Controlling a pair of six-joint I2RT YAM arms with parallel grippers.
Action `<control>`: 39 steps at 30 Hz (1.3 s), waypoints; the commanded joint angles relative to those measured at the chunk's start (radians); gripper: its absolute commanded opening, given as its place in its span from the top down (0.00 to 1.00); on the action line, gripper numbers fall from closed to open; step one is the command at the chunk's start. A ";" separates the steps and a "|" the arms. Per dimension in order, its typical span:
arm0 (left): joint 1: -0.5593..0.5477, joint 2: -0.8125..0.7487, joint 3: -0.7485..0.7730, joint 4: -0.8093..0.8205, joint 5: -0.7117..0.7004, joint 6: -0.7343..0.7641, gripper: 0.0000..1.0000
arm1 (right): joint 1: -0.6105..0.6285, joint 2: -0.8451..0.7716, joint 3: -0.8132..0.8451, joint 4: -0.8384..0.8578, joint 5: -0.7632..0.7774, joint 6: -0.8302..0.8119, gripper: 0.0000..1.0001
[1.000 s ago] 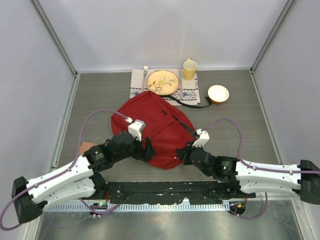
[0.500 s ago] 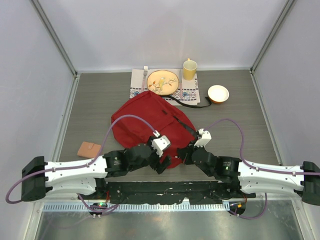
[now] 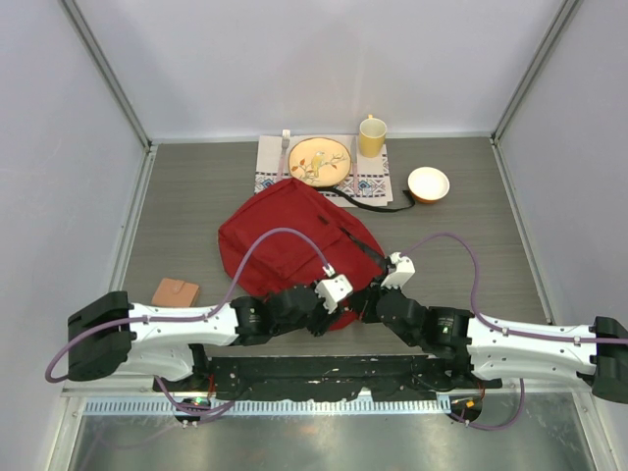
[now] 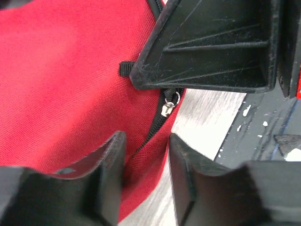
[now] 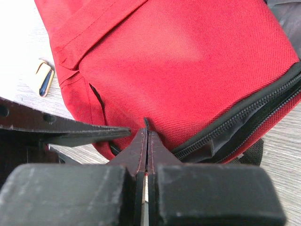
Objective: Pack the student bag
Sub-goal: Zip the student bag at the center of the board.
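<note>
Red fabric student bag point(image 3: 285, 240) lies mid-surface point(image 3: 177, 196); my left gripper point(image 4: 146, 141) has swung to its near edge, jaws parted yet narrowing toward the silver zipper pull point(image 4: 169, 107); right gripper point(image 5: 146, 136) stays closed alongside; unzipping likely next.

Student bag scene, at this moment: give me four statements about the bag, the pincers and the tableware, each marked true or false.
1. The left pincer is clamped on the zipper pull. False: its fingers stand apart, and the pull lies ahead of them.
2. The right pincer is closed at the near edge of the student bag. True.
3. The yellow mug lies inside the bag. False: it stands upright beside the plate.
4. The white bowl sits apart from the bag. True.
</note>
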 commanded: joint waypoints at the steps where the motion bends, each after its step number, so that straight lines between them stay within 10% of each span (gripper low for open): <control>1: -0.008 0.001 0.011 0.093 -0.003 0.003 0.67 | 0.001 -0.015 0.038 0.040 0.042 0.013 0.99; 5: -0.007 0.003 0.008 0.076 -0.010 -0.015 1.00 | 0.001 -0.015 0.038 0.034 0.047 0.014 0.99; 30: -0.010 -0.517 -0.279 -0.158 -0.225 -0.372 1.00 | -0.004 -0.173 0.051 -0.203 0.286 0.089 0.99; 39: -0.008 -0.700 -0.264 -0.169 -0.234 -0.371 0.48 | -0.004 -0.119 0.031 -0.034 0.137 -0.006 0.99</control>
